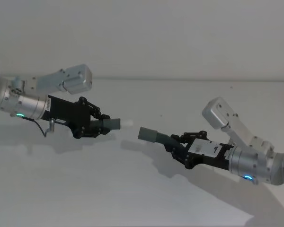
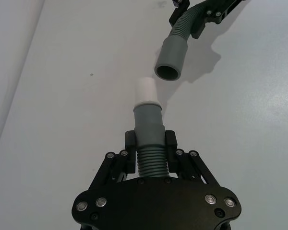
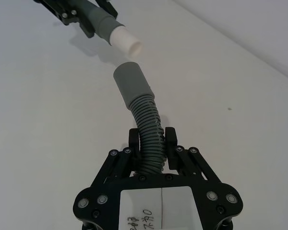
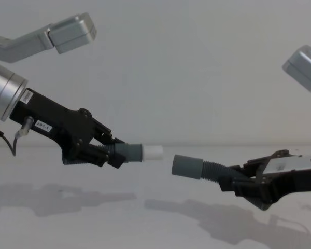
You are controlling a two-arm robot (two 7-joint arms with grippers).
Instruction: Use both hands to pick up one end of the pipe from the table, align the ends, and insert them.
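Both pipe pieces hang above the white table [image 1: 132, 189]. My left gripper [image 1: 98, 126] [image 2: 150, 143] [image 4: 110, 151] is shut on the ribbed part of the grey piece with the narrow white tip [image 1: 126, 123] [image 2: 147, 90] [image 4: 153, 152]. My right gripper [image 1: 176, 144] [image 3: 151, 143] [image 4: 238, 182] is shut on the ribbed hose of the thicker piece, whose collar mouth [image 1: 146, 134] [image 2: 170, 57] [image 3: 129, 82] [image 4: 185, 166] faces the tip. A small gap separates the two ends. In the chest view the collar sits slightly lower than the tip.
The table's far edge [image 1: 180, 79] meets a plain pale wall. A few small dark specks [image 1: 231, 87] mark the surface. Shadows of both arms fall on the table below them.
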